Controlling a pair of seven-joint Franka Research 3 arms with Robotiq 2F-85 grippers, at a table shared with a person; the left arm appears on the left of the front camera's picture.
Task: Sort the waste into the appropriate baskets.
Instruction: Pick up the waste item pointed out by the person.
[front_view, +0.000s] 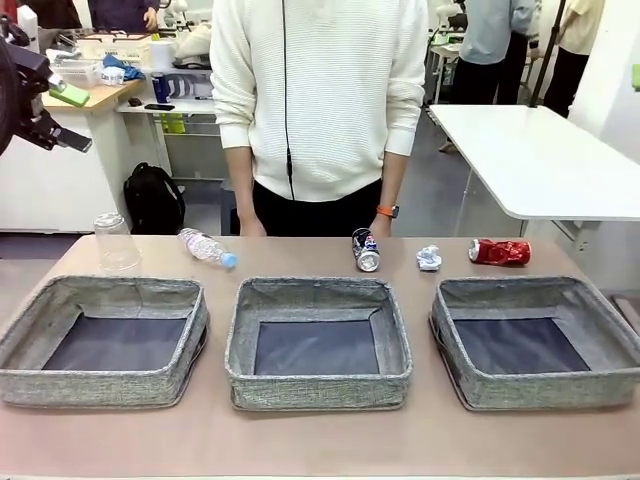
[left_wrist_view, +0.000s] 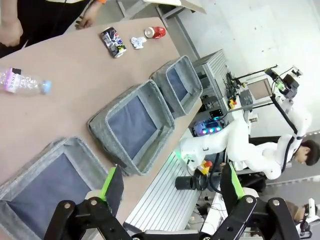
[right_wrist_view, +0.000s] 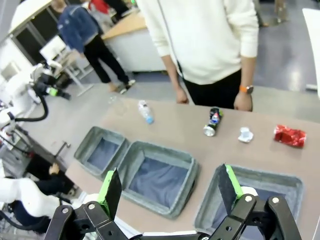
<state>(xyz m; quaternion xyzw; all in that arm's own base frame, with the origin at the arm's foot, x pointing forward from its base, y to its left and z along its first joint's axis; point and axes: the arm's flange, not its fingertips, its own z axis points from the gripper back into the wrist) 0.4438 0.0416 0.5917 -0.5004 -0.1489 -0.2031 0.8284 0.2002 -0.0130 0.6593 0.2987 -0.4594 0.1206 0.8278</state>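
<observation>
- While both arms are raised well above the worktop (front_view: 320, 445), the left end effector (left_wrist_view: 170, 182) is seen spread wide, with nothing between its green pads.
- The right end effector (right_wrist_view: 168, 182) is likewise fully parted, nothing gripped.
- Lined along the near edge: left basket (front_view: 100, 385), middle basket (front_view: 318, 388), right basket (front_view: 545, 392).
- Waste is laid in a row beyond them, left to right: clear plastic cup (front_view: 115, 243); bottle (front_view: 205, 247) on its side, blue cap; dark blue-silver can (front_view: 366, 250) on its side; paper ball (front_view: 429, 258); crushed red can (front_view: 499, 252).
- A person (front_view: 320, 100) in a white top is noted at the far edge.

free: table (front_view: 320, 445) strip before baskets (front_view: 318, 385), gaps between them | obstacle: person's hand (front_view: 381, 228) near dark can (front_view: 366, 250)
</observation>
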